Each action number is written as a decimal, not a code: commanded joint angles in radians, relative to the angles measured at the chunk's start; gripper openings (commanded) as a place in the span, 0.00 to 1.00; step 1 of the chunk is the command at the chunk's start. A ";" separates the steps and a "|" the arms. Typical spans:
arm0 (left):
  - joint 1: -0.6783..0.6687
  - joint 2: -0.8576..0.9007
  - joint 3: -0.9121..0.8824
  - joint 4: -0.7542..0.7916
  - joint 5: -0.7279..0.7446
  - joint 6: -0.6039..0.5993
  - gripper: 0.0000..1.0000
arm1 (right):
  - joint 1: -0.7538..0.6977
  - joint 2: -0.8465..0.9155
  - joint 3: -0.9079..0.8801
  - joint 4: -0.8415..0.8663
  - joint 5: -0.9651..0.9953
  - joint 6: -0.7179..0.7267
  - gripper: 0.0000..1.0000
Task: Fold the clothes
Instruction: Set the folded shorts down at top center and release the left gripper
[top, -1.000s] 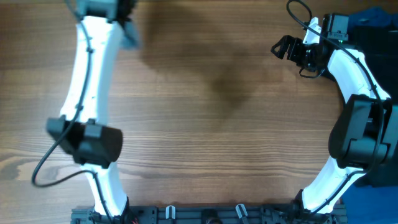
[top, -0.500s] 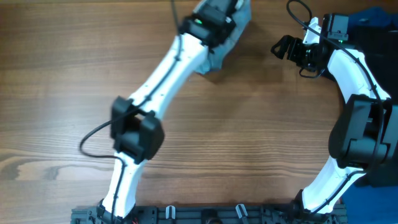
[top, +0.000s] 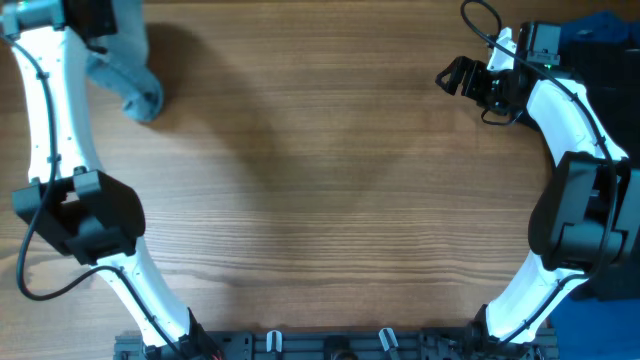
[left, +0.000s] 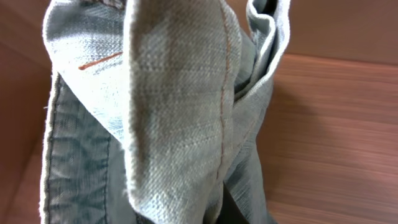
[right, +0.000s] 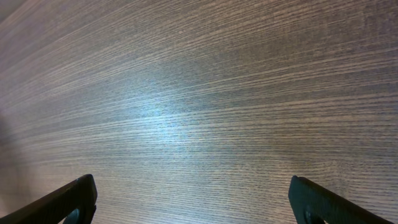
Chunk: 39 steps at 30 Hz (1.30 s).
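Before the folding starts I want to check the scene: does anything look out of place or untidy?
Yes. The denim shorts are bunched up in the shut left hand at the far left corner of the table, not spread flat for folding. The right hand is open and empty.

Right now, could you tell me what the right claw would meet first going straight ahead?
The right claw would likely meet the table first; nothing else shows ahead.

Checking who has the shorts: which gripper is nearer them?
Left. The left gripper is shut on the shorts at the far-left corner; the right gripper hangs open over the table at the far right, well apart from them.
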 joint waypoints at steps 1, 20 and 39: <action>-0.006 -0.068 0.039 0.021 0.030 0.053 0.04 | 0.000 -0.010 0.004 0.002 0.007 0.000 1.00; -0.983 0.167 0.039 0.186 -0.188 -0.026 0.68 | 0.000 -0.010 0.004 0.002 0.007 0.001 1.00; -0.296 0.009 0.039 -0.106 0.243 -0.262 0.59 | 0.025 -0.006 0.004 0.121 -0.243 0.097 1.00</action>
